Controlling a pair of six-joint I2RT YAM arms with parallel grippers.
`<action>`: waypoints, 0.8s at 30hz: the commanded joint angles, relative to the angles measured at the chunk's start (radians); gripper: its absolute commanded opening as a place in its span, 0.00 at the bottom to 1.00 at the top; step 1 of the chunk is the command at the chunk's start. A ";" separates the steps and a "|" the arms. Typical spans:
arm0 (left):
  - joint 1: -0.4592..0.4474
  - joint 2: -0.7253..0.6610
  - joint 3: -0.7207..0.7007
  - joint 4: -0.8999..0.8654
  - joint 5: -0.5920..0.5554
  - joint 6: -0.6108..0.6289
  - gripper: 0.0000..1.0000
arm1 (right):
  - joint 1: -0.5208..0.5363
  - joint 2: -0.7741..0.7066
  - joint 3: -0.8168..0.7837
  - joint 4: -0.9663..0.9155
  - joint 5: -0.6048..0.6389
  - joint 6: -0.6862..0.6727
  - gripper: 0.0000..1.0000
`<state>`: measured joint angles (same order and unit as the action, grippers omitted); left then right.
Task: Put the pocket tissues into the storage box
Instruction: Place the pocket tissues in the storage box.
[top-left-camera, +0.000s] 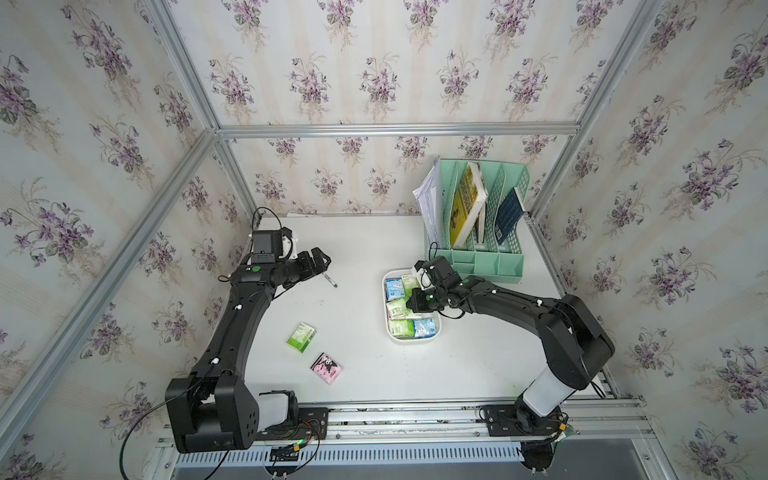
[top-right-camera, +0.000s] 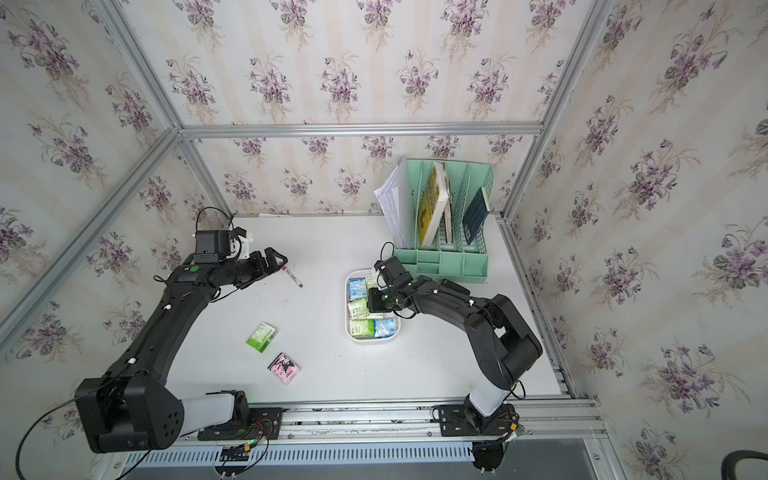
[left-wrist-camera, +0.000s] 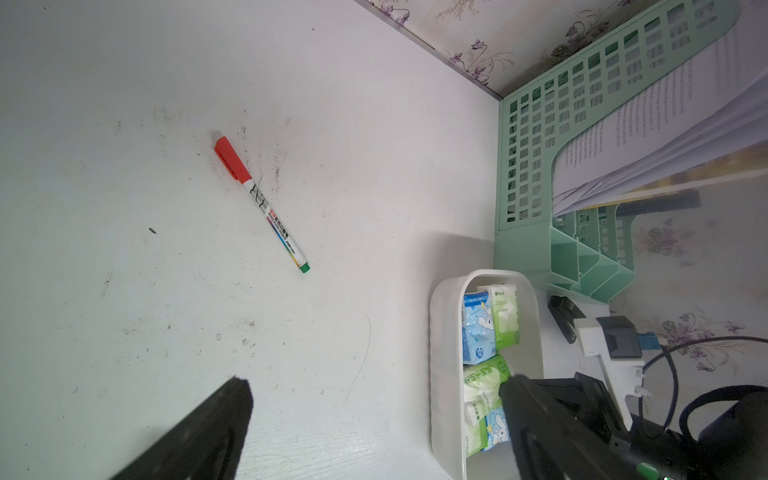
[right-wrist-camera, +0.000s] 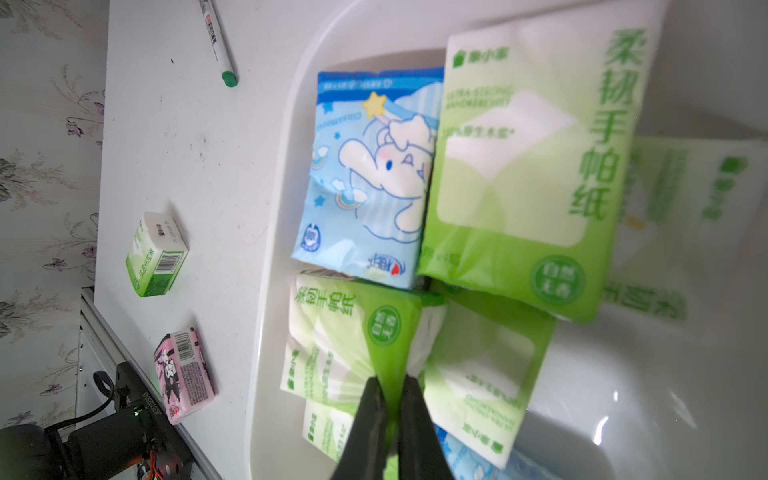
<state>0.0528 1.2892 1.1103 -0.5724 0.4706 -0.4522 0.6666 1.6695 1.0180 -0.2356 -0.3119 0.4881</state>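
The white storage box (top-left-camera: 386, 291) (right-wrist-camera: 270, 249) sits right of centre, holding several pocket tissues, green-and-white and light blue (right-wrist-camera: 370, 174). My right gripper (right-wrist-camera: 392, 388) is inside the box, shut on the wrapper edge of a green-and-white packet (right-wrist-camera: 349, 332) that lies tilted on the others. In both top views that gripper (top-left-camera: 409, 306) hangs over the box's middle. Two packets lie loose on the table: a green one (top-left-camera: 301, 337) and a pink one (top-left-camera: 326, 368). My left gripper (top-left-camera: 324, 259) (left-wrist-camera: 374, 399) stands open and empty at the back left.
A red-capped marker pen (top-left-camera: 330, 279) (left-wrist-camera: 259, 201) lies just in front of the left gripper. A mint-green file organiser (top-left-camera: 478, 257) with books and papers stands behind the box at the back right. Wallpapered walls close three sides.
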 joint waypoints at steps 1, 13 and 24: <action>0.000 -0.004 0.000 -0.011 -0.009 0.009 0.99 | 0.001 -0.008 0.012 -0.008 -0.020 0.033 0.09; 0.001 -0.008 0.001 -0.014 -0.014 0.012 0.99 | 0.000 -0.014 0.052 -0.054 -0.080 0.048 0.47; 0.015 -0.008 0.011 -0.038 -0.054 0.009 0.99 | 0.062 -0.029 0.218 -0.175 -0.022 -0.167 0.55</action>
<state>0.0586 1.2819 1.1114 -0.5953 0.4408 -0.4522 0.7044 1.6356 1.2060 -0.3721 -0.3336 0.4355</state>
